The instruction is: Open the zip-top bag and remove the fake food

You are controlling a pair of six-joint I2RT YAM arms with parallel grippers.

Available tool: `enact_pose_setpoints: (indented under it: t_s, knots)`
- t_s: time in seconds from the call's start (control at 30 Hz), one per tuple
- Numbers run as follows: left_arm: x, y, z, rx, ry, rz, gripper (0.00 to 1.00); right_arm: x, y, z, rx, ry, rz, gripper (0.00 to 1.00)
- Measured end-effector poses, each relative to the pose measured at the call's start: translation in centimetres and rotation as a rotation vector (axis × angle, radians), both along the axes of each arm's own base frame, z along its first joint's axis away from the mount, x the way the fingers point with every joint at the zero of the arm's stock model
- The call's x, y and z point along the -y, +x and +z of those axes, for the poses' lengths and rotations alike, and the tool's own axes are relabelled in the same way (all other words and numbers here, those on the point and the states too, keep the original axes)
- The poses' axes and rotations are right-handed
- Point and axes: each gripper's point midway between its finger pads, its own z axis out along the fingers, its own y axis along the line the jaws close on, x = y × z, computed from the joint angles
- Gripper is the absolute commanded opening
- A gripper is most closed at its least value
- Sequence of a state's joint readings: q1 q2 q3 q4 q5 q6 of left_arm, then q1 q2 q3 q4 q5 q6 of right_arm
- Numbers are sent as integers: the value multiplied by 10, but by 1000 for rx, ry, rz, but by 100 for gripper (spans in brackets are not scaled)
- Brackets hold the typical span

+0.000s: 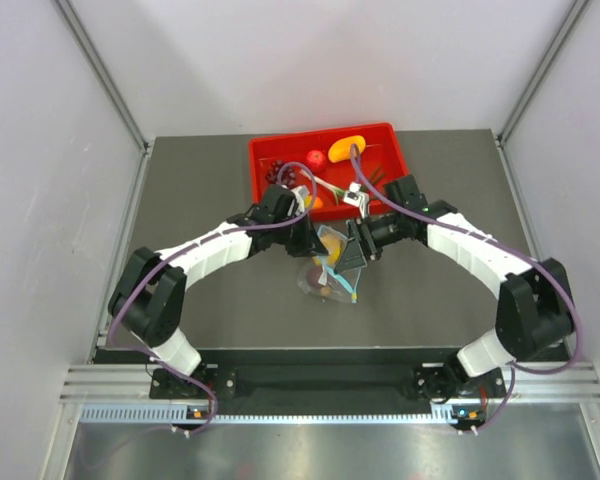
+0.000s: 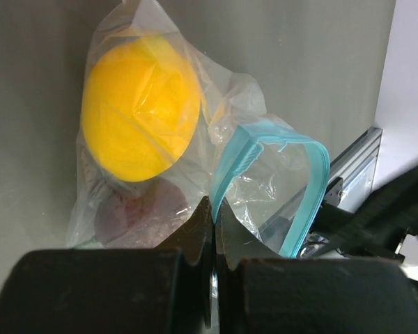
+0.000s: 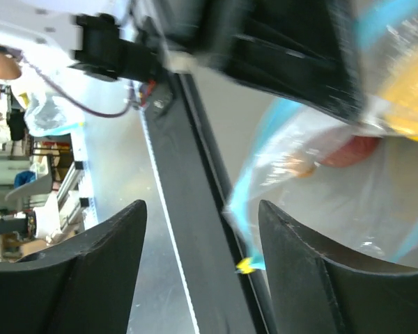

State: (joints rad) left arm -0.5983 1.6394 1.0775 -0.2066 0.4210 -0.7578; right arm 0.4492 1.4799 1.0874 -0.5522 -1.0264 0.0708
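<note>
The zip-top bag (image 1: 330, 272) hangs between my two grippers, low over the table. My left gripper (image 2: 214, 205) is shut on one side of its teal zip strip (image 2: 231, 163), and the mouth gapes in a loop. Inside it are the yellow lemon (image 2: 139, 104) and the dark maroon piece (image 2: 143, 212). My right gripper (image 3: 202, 223) is open, with the other side of the teal strip (image 3: 254, 209) between its fingers, untouched. In the top view the left gripper (image 1: 315, 238) and the right gripper (image 1: 355, 248) face each other over the bag. The orange-yellow mango (image 1: 352, 147) lies in the red tray.
The red tray (image 1: 395, 135) stands at the back of the table, just behind both grippers. It holds a red ball (image 1: 316, 157), a purple grape bunch (image 1: 280, 174) and other small toys. The table's front rail (image 3: 195, 174) shows in the right wrist view.
</note>
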Motion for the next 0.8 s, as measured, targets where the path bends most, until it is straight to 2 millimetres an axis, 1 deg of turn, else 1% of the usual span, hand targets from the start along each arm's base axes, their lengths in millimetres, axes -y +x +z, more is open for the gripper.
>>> enact_pose_setpoints:
  t_s: [0.17,0.27,0.57,0.7,0.8]
  knots:
    - [1,0,2,1,-7,-5,0,2,14,-40,-52,-103,-50,62]
    - [1,0,2,0,-7,-7,0,3,19,-56,-62,-134,-94,62]
    - [2,-2,2,-1,-9,-18,0,4,49,-79,-49,-181,-291,63]
    - [2,-3,3,0,-11,-26,0,8,54,-91,-65,-199,-365,63]
    - [2,-3,2,5,-9,-31,0,11,58,-96,-73,-201,-405,63]
